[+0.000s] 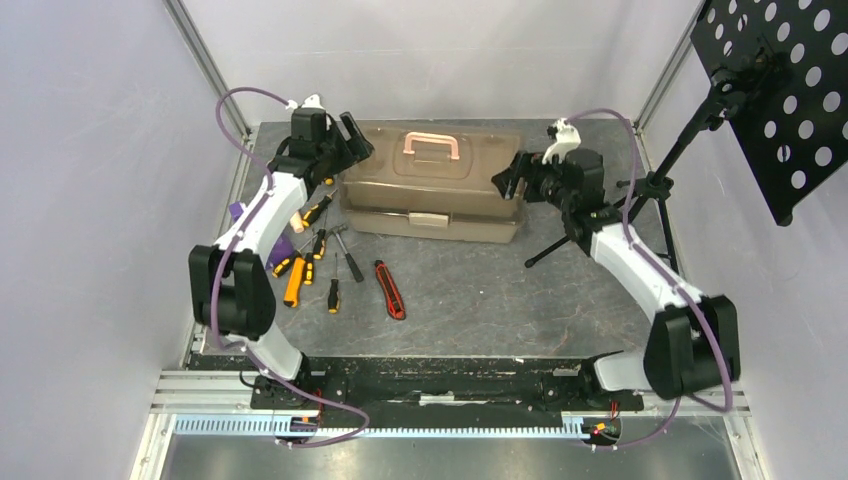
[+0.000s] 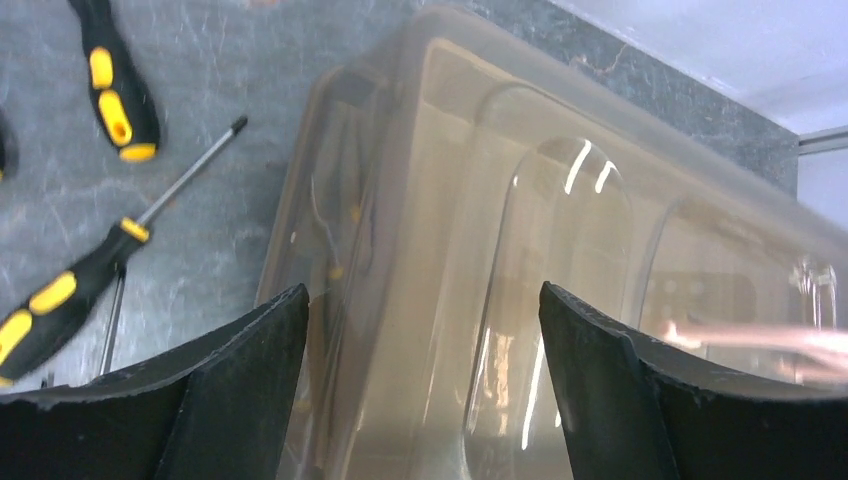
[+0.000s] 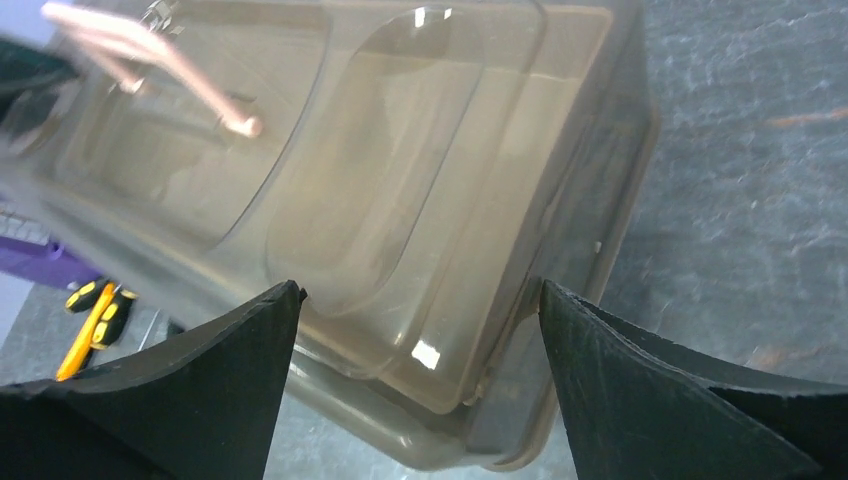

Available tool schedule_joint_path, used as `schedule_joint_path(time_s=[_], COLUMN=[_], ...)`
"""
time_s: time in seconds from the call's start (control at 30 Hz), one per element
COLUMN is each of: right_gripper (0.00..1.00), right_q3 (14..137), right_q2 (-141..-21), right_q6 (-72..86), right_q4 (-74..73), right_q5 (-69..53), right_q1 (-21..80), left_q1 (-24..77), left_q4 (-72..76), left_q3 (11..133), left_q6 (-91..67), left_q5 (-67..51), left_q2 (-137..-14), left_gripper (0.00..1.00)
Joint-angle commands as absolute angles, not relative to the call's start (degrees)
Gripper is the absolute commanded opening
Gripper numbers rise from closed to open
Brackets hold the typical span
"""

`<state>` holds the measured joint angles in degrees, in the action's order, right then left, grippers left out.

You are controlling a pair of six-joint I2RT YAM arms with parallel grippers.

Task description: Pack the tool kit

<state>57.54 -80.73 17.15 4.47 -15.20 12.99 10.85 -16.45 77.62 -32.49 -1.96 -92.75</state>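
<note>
While the grey table (image 1: 470, 300) takes up most of what we see, the biggest thing on it is the tan translucent toolbox (image 1: 480, 185). It sits at the far middle of the table with its lid down and its pinkish handle (image 1: 432, 145) standing up on top. To the right of the table we see a black perforated panel (image 1: 790, 90) on a stand, well apart from the tools.

At the box's left end we find the left gripper (image 2: 422, 290). Its jaws are spread wide and hold nothing, and its wrist view looks between the fingers onto the rounded lid. At the right end is the right gripper (image 3: 420, 285), likewise wide apart and empty, with the lid's right corner between its fingers. We cannot tell whether either gripper touches the plastic.

In front of the box, left of centre, the loose tools lie on the table. The red-black utility knife (image 1: 390, 290) is the one nearest the middle. Left of it the orange-and-black screwdrivers (image 1: 294, 282) are scattered near the left arm. The small hammer (image 1: 350, 260) lies among them, just in front of the box's left corner. We glimpse a purple block (image 1: 283, 246) under the left arm.
</note>
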Motion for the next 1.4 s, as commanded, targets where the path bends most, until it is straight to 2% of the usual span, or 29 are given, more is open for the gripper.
schedule_joint_path(time_s=[0.0, 0.3, 0.4, 0.53, 0.7, 0.87, 1.03, 1.17, 1.37], right_gripper=[0.89, 0.88, 0.89, 0.97, 0.98, 0.98, 0.97, 0.94, 0.88], right_q3=[48.83, 37.23, 40.75, 49.27, 57.71, 62.64, 71.27, 74.06, 66.01], right_q2=[-71.82, -57.31, -56.24, -56.46, -61.92, -71.5, -82.71, -88.04, -84.59], right_q6=[21.01, 22.2, 16.08, 4.58, 1.07, 4.54, 2.47, 1.74, 4.43], right_q4=[2.46, 1.6, -5.31, -12.29, -9.76, 0.98, -1.56, -4.16, -4.15], right_q5=[-21.3, -18.66, -17.02, -8.99, -7.18, -16.39, -20.53, -23.99, -27.73], right_q1=[20.43, 35.31, 35.68, 35.13, 27.37, 19.51, 17.4, 17.23, 17.35], left_q1=[11.43, 12.47, 12.48, 11.2, 10.1, 11.54, 14.83, 17.81, 19.25], left_q4=[-17.16, -17.62, -19.89, -24.12, -27.95, -22.26, -13.98, -7.74, -1.65], left_q3=[87.5, 106.77, 111.19, 113.28, 106.48, 85.26, 66.44, 59.51, 62.52], left_q6=[-28.74, -26.91, -24.48, -22.86, -28.54, -38.21, -45.53, -48.53, -49.57], left_q5=[-9.15, -19.26, -16.96, -8.32, 2.33, 0.78, -3.7, -6.51, -13.58], left_q2=[-101.66, -115.53, -115.05, -109.35, -96.77, -80.76, -70.0, -70.1, -80.06], left_gripper=[0.88, 0.86, 0.87, 0.88, 0.88, 0.88, 0.88, 0.88, 0.87])
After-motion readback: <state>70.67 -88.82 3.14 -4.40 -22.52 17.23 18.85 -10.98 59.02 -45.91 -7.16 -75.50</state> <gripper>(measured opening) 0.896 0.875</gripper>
